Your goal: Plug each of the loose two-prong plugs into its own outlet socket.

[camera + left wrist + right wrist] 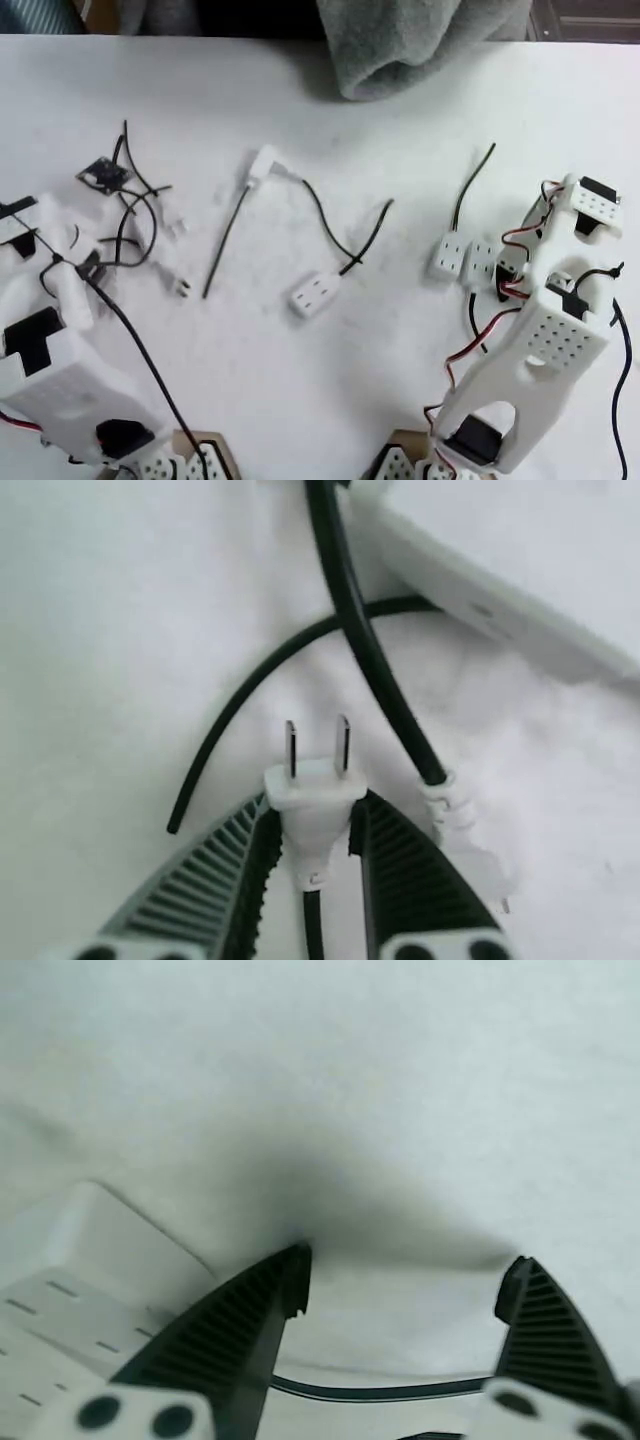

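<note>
High view: white table [300, 400], left arm [60, 385] at the near left corner, right arm [550, 340] at the near right corner. White socket with a plug [265, 163] already in it sits mid-table toward the far edge, its black cord [225, 235] trailing toward the near edge. Single outlet socket [315, 293] lies flat around the table centre with a cord attached. Pair of sockets [463, 258] lies side by side just beside the right arm. Small plug [181, 286] lies near the left arm among tangled black cords. Grey cloth [420, 50] hangs over the far edge.

Left wrist view: left gripper [315, 812] is clamped on a two-prong plug [312, 785], fingers [230, 860] on both sides of its body, prongs pointing away from the gripper, low over the table. Second plug [455, 815] lies just beside one finger, on a black cord.

Right wrist view: right gripper [409, 1265] is spread wide with nothing between its fingers, low over the table. Socket block [80, 1280] sits just beside one finger [250, 1330]. Thin cord [390, 1392] crosses between the fingers
</note>
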